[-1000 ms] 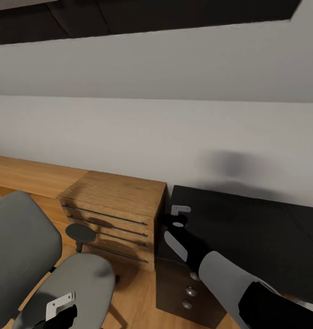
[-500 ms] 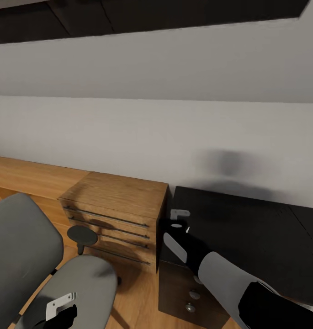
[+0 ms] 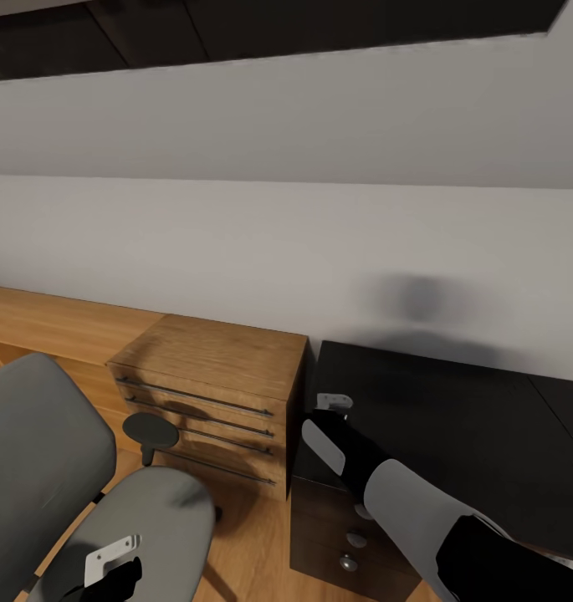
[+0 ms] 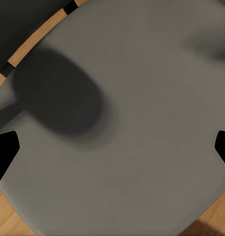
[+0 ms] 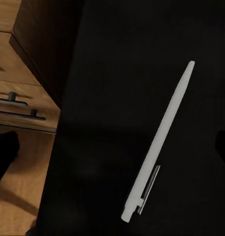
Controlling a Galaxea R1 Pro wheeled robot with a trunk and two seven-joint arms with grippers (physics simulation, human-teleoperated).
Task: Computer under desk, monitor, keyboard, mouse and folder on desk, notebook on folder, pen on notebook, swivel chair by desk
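Left gripper (image 3: 110, 562) hangs low over the grey padded seat of the swivel chair (image 3: 156, 510), its dark fingertips spread wide at the edges of its wrist view and gripping nothing. Beside the chair stands a light wooden drawer chest (image 3: 207, 393), then the glossy black desk (image 3: 453, 418). Right gripper (image 3: 333, 404) hovers above the desk's near corner, jaws parted and empty. Directly beneath it, in the right wrist view, lies the thin white stick pen (image 5: 159, 142), flat on the black top, its long axis running diagonally between the open fingers. That arm is plainly the nearer one.
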